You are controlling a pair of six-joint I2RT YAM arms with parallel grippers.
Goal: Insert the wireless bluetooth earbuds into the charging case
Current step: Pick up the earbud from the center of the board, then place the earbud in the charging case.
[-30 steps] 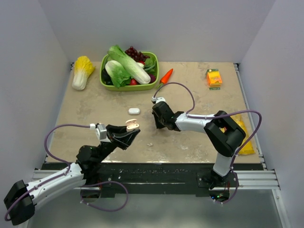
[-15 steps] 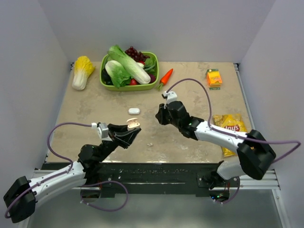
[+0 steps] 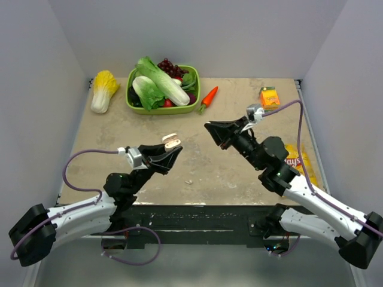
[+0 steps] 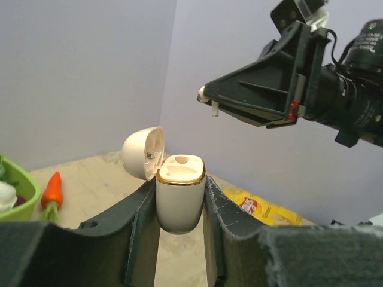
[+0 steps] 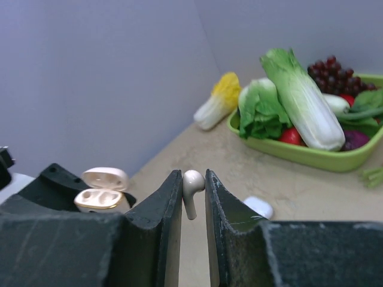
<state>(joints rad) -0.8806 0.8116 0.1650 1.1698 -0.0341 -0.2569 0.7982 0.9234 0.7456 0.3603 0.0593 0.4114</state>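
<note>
My left gripper (image 3: pixel 170 148) is shut on the charging case (image 3: pixel 172 142), a cream-white case with a gold rim. It stands upright between the jaws with its lid hinged open (image 4: pixel 179 194). In the left wrist view both of its sockets look empty. My right gripper (image 3: pixel 210 127) hangs above the table to the case's right, shut on one white earbud (image 5: pixel 192 184) with its stem pointing down. The left wrist view shows that earbud (image 4: pixel 205 93) at the right gripper's tip, higher than the case and apart from it. A tiny white bit (image 3: pixel 189 181) lies on the table.
A green basket (image 3: pixel 192 108) of lettuce and grapes stands at the back, with a yellow cabbage (image 3: pixel 103 89) to its left and a carrot (image 3: pixel 209 95) to its right. An orange carton (image 3: pixel 270 97) is back right. A chips bag (image 3: pixel 295 160) lies under the right arm. A small white rounded object (image 5: pixel 258 206) rests on the table.
The right arm has lifted from the table's middle, the earbud still in its gripper. The left gripper has raised the case slightly.
</note>
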